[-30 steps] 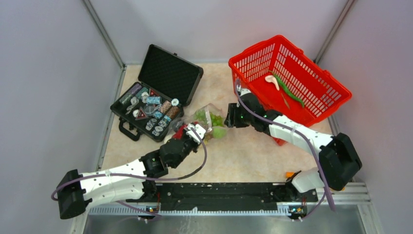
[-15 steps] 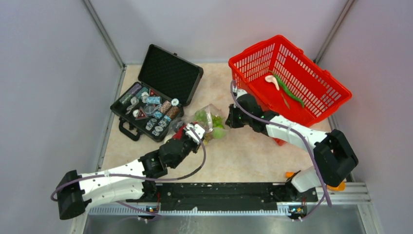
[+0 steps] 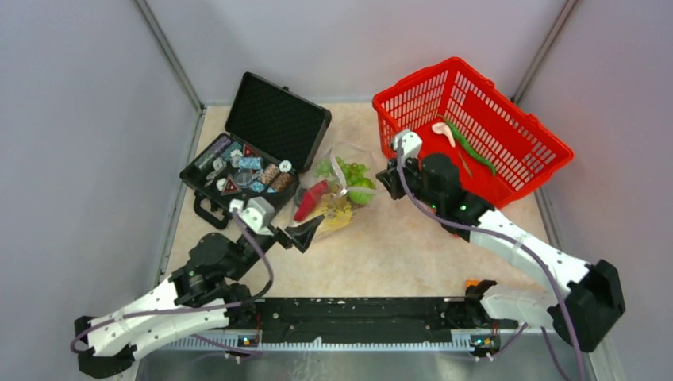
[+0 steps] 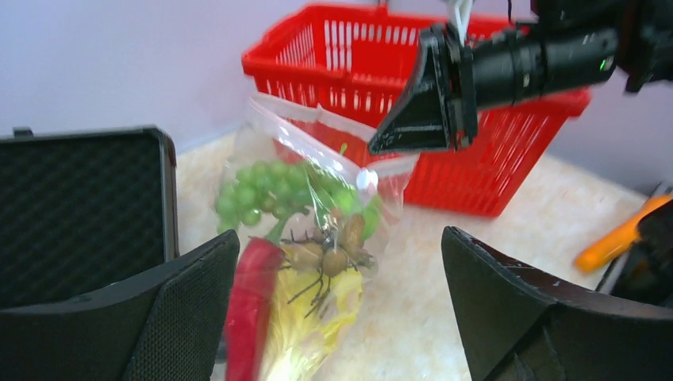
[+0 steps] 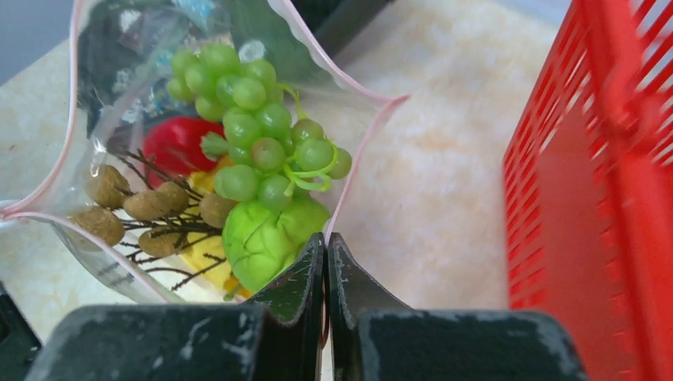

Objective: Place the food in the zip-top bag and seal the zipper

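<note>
Bag status | right gripper [image 5: 325,242] pressed shut on the pink zipper [image 5: 387,101] of the zip-top bag [image 3: 341,186], just left of the red basket [image 3: 516,151] | I see green grapes [image 5: 254,111], brown bits [image 5: 147,205] and yellow leafy bunch [image 4: 317,317] inside | left gripper [image 3: 294,232] spread wide, near-left of the bag, apart from it | black case [image 3: 270,119] far left.

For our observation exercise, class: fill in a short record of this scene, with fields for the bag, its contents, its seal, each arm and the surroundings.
bag: zip-top bag held up by its edge between black case and red basket
contents: green grapes, brown bits, yellow bunch
seal: zipper unsealed, mouth gaping
left arm: left gripper open, holding nothing
right arm: right gripper shut on the zip-top bag's mouth edge
</note>
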